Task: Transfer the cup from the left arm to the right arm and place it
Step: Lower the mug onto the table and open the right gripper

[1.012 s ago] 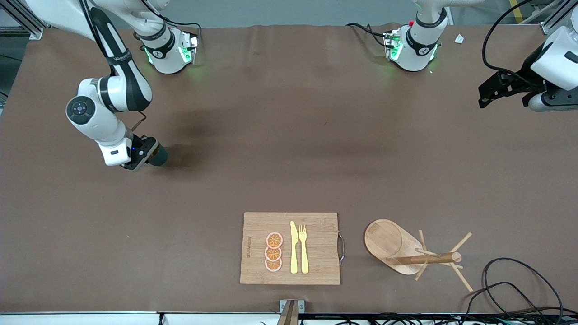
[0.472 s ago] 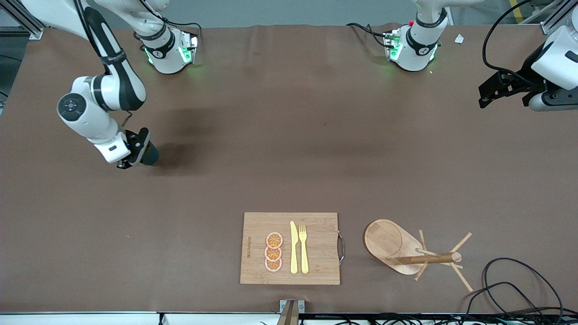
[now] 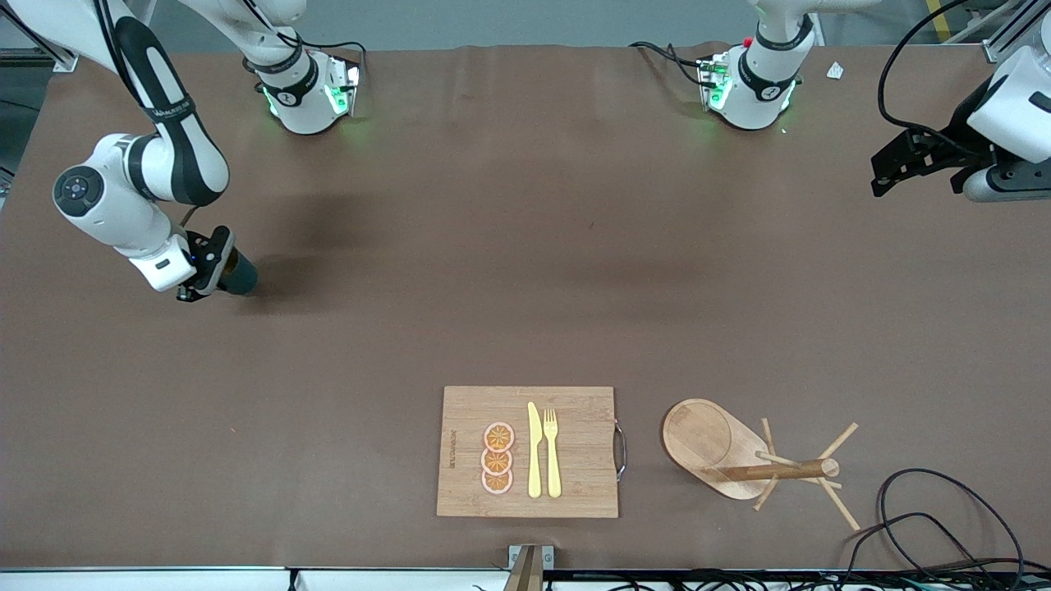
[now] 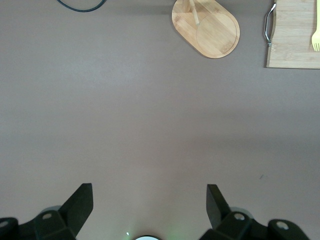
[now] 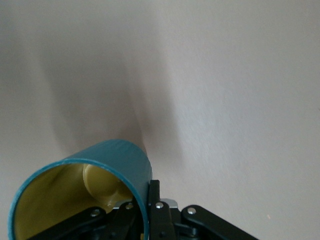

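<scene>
The brown table point(image 3: 525, 271) lies bare across its whole middle, a wide open stretch between the robots' bases and the wooden cutting board point(image 3: 468, 410), which sits close to the table's edge nearest the front camera. Well away from that board, toward the right arm's end of the table, the right gripper point(image 3: 215, 272) hangs low over the bare mat, its arm bent sharply at the elbow with the wrist angled downward. Its fingers are clamped on the rim of the cup point(image 3: 237, 279), a smooth teal cylinder with a glossy ochre inside point(image 5: 60, 200). Beside the board, toward the left arm's end, an upright wooden peg stand point(image 3: 743, 455) rests on the mat. The left gripper point(image 4: 149, 207) waits high above the table at the left arm's end, fingers spread wide with nothing between them.
</scene>
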`<state>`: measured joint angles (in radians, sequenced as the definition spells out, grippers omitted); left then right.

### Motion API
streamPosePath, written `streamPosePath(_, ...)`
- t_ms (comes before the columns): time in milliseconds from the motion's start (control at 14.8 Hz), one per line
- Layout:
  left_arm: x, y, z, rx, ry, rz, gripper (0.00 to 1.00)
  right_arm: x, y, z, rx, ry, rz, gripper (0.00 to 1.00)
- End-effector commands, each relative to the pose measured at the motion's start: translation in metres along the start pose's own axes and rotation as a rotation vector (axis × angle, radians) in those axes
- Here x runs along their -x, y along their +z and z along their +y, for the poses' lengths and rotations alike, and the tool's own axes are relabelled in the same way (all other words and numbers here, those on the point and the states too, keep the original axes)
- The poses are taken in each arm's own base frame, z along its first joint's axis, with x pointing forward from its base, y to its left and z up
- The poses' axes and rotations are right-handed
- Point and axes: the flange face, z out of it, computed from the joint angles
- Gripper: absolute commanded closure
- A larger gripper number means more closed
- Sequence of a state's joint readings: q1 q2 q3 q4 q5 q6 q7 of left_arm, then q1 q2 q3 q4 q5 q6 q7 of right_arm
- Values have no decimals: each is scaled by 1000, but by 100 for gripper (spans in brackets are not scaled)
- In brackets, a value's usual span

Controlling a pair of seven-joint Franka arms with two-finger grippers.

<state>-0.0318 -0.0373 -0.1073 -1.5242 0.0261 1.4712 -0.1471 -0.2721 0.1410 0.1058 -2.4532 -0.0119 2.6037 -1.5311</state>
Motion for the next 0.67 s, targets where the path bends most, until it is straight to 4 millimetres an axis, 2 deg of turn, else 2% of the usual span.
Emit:
streamPosePath(0,2,-7,-2,-15,-2,18,0,-15,-2,-11,11,-21,73,100)
streamPosePath(472,1,-5,-2,-14,9,15,0,-23,9,-11,-1,-33,87,100)
streamPosePath(607,1,-11,-5,-13,7,28,0,-24,10,-11,0,-35,87,100)
